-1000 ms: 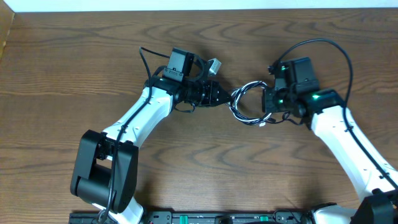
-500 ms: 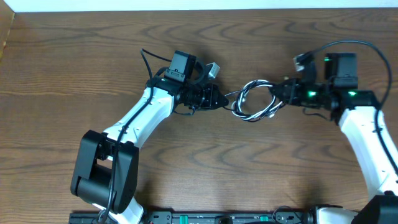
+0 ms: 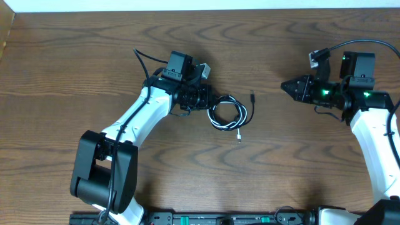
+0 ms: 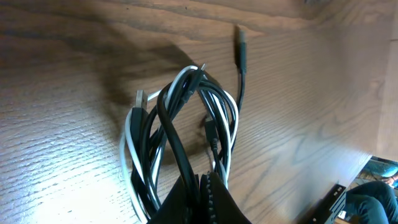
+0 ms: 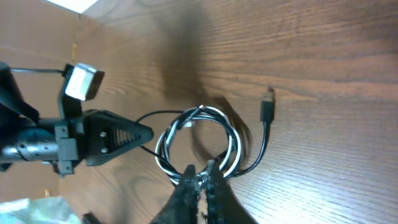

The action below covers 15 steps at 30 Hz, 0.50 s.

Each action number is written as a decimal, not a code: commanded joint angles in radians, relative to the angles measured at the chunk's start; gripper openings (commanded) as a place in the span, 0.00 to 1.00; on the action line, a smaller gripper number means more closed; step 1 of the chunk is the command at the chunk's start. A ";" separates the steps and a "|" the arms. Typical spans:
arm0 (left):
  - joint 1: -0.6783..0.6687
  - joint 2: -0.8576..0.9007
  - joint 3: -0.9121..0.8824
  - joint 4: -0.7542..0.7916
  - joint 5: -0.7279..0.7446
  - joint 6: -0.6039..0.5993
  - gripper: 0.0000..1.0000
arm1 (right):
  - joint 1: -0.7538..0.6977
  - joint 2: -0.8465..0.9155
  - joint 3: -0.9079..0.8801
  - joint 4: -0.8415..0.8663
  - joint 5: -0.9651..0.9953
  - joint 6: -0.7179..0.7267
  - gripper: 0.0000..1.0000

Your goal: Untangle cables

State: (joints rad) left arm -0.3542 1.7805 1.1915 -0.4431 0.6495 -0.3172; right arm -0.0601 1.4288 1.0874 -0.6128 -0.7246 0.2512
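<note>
The cables (image 3: 228, 115), one black and one white, lie coiled together in a small loop on the wooden table. My left gripper (image 3: 209, 100) is shut on the loop's left side. In the left wrist view a black strand runs into the closed gripper (image 4: 200, 182), and the cables (image 4: 186, 124) fan out above it. A black plug (image 3: 252, 97) sticks out to the upper right and a white plug (image 3: 239, 139) lies below. My right gripper (image 3: 285, 86) hovers far to the right, clear of the cables (image 5: 199, 140). Its fingers (image 5: 214, 186) are nearly together, with nothing held.
The left arm's thicker black wire (image 3: 140, 59) loops behind its wrist. The table's far edge (image 3: 200, 9) runs along the top. A black equipment bar (image 3: 206, 219) lines the front edge. Bare wood lies between the plug and the right gripper.
The right gripper has let the cables go and drawn back to the right. The stretched loop has sprung back left into a tighter coil beside the left gripper, which still holds it.
</note>
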 commanded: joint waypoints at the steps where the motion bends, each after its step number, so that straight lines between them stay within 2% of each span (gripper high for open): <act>1: 0.001 0.014 0.005 0.027 0.083 0.010 0.07 | 0.048 -0.006 0.023 0.002 0.042 -0.024 0.23; 4: 0.002 0.014 0.005 0.125 0.266 0.017 0.08 | 0.097 0.018 0.023 0.011 0.042 -0.023 0.34; 8: 0.001 0.014 0.005 0.357 0.560 -0.034 0.07 | 0.149 0.064 0.023 0.039 0.041 -0.001 0.34; 15: 0.002 0.014 0.005 0.600 0.680 -0.294 0.08 | 0.167 0.089 0.023 0.124 0.038 0.055 0.36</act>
State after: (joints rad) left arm -0.3553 1.7840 1.1877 0.1162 1.1980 -0.4728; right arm 0.1024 1.5146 1.0912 -0.5026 -0.6842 0.2756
